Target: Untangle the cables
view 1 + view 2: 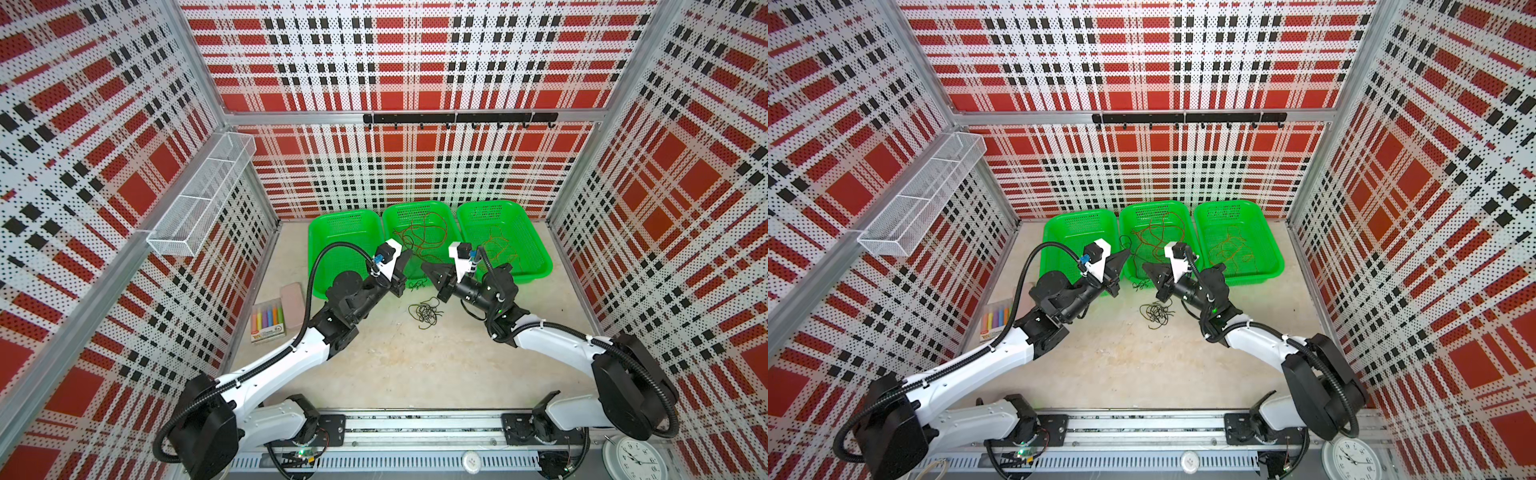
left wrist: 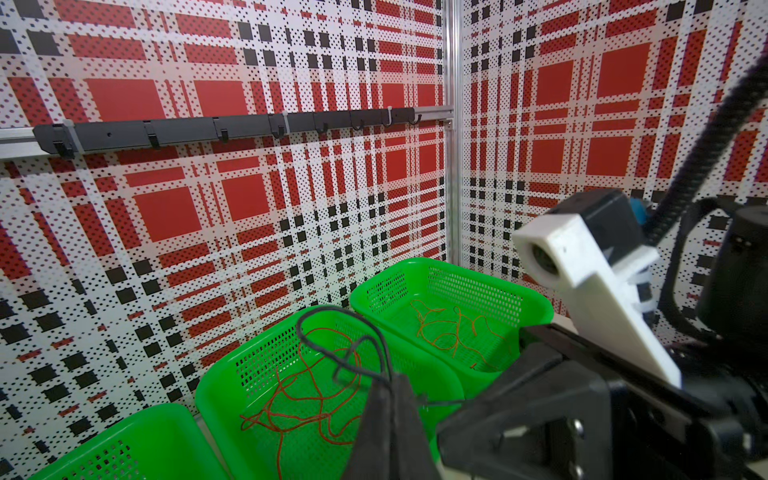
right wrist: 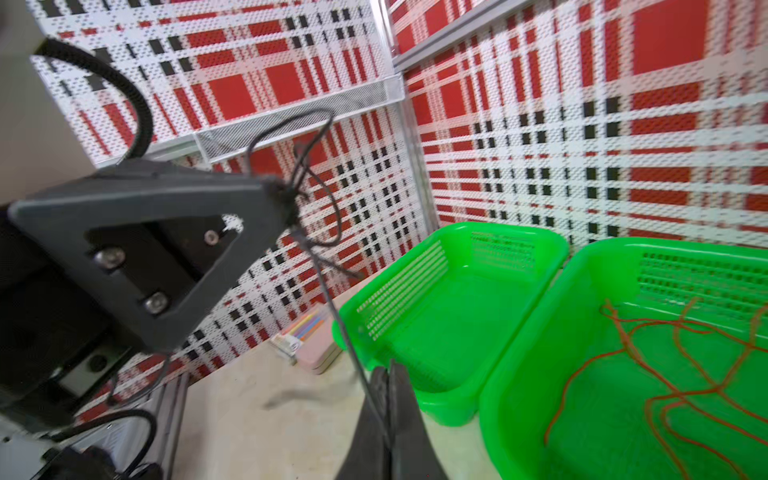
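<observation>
the black cable (image 1: 424, 311) lies mostly as a loose heap of loops on the tabletop (image 1: 395, 365), just in front of the middle basket (image 1: 415, 205). i cannot tell for sure whether the raised strand (image 3: 332, 316) belongs to that same heap, though it looks likely. that strand runs taut between the two grippers, which hang close together near the basket's front rim. the left gripper (image 2: 392, 386) has its fingers pressed together on the cable, with a small knot and a springy loop standing up from the tips. the right gripper (image 3: 386, 374) is likewise pinched closed on the strand a little way along. red cables (image 1: 419, 237) sprawl in the middle basket, orange-brown cables (image 1: 498, 245) lie in the right basket (image 1: 490, 203), and the left basket (image 1: 345, 214) looks empty. the step in hand seems to be drawing the black cable out straight. i would part the grippers slowly and level, keep the pull away from the red cables, and watch the knot at the left tips, since so thin a wire could slip or cinch tighter if jerked.
</observation>
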Tool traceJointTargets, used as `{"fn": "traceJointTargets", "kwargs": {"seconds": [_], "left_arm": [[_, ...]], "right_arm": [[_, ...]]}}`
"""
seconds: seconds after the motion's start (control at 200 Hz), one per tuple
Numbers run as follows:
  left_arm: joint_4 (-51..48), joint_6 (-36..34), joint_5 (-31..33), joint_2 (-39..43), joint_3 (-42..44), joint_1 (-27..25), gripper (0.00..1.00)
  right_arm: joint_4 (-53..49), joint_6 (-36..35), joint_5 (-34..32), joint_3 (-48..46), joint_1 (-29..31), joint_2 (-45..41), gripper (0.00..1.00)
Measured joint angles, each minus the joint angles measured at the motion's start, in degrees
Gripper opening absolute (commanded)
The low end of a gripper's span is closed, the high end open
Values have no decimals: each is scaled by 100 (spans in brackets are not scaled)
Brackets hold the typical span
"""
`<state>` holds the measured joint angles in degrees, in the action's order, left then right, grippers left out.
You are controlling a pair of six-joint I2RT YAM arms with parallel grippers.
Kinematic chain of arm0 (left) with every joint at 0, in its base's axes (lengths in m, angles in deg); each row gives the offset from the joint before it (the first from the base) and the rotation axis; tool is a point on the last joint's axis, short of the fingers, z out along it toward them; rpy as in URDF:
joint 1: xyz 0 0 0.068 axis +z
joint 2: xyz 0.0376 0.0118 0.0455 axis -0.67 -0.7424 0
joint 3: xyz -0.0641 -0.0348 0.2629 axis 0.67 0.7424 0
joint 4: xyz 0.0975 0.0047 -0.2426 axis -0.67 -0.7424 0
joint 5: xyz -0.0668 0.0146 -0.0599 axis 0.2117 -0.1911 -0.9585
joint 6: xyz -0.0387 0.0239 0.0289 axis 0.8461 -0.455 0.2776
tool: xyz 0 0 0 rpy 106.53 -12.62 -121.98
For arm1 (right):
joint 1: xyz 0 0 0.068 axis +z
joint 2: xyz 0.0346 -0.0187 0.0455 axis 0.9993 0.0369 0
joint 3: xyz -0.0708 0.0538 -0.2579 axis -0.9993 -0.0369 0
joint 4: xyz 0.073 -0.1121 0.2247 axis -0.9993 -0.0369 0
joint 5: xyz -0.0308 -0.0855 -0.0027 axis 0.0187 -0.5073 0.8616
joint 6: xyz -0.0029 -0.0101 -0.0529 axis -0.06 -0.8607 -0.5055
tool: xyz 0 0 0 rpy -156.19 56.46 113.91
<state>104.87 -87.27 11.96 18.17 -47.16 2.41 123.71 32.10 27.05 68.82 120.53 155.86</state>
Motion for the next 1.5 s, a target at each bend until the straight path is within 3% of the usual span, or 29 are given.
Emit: {"fn": "traceJointTargets", "kwargs": {"seconds": [0.165,0.466,0.777,0.937,0.987,1.067,1.248,1.388,1.498], "left_arm": [[-52,120,-348,61,232,105,0],[160,299,-520,138,649,201,0],[470,570,205,321,1333,667,8],[737,697,105,310,1419,682,36],[800,627,11,225,1381,610,50],[857,404,-140,13,1235,321,59],[911,-431,-302,-420,741,-463,59],[1069,-772,-334,-678,426,-544,56],[1178,-876,-332,-739,323,-542,49]], "right_arm": [[-1163,-697,-173,282,-170,-601,0],[-3473,-2074,-354,1290,-184,-643,0],[-4516,-2728,-1539,1985,-625,-966,0],[-4798,-3075,-1429,2133,-625,-1029,0],[-4924,-3150,-1335,2210,-625,-992,0],[-5119,-3250,-1191,2420,-625,-881,0],[-5351,-3414,-715,2645,-625,-767,0],[-5412,-3491,-417,2645,-625,-769,0],[-5412,-3578,-284,2645,-625,-769,0]]}}
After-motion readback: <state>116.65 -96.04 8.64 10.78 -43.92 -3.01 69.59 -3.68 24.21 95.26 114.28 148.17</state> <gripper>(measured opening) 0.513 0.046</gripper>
